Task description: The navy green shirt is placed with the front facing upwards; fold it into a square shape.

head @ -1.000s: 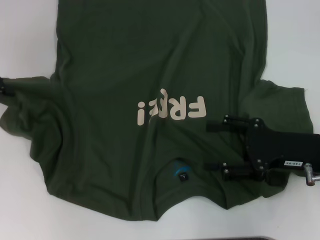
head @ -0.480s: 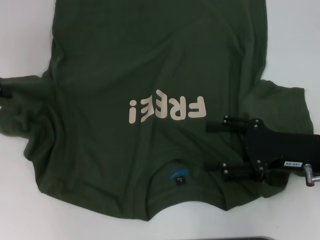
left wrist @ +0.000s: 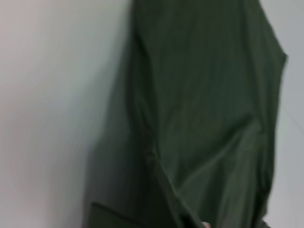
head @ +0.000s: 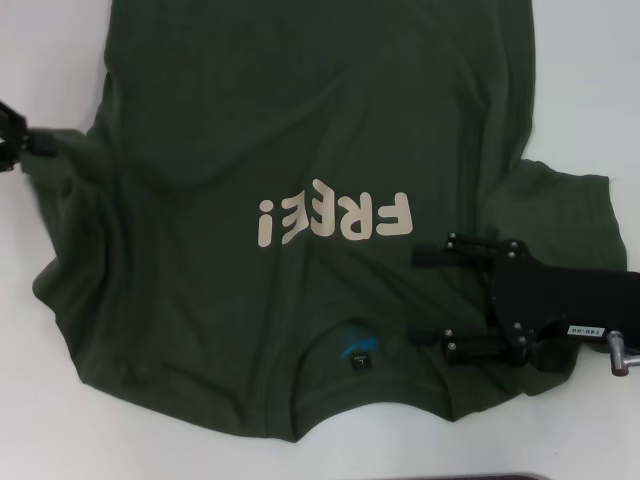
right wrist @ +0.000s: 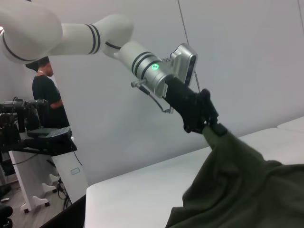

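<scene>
The shirt (head: 300, 150) was soft and floppy. The left tool (right wrist: 211, 124) pinched its sleeve up off the table (head: 50, 60), a good hold. The right tool (head: 432, 300) hovered open above the cloth near the collar.

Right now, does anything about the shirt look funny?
Yes. The shirt's left sleeve is pulled up off the table by the left gripper, so that side bunches into folds. The right gripper sits open over the other shoulder, beside the collar.
</scene>
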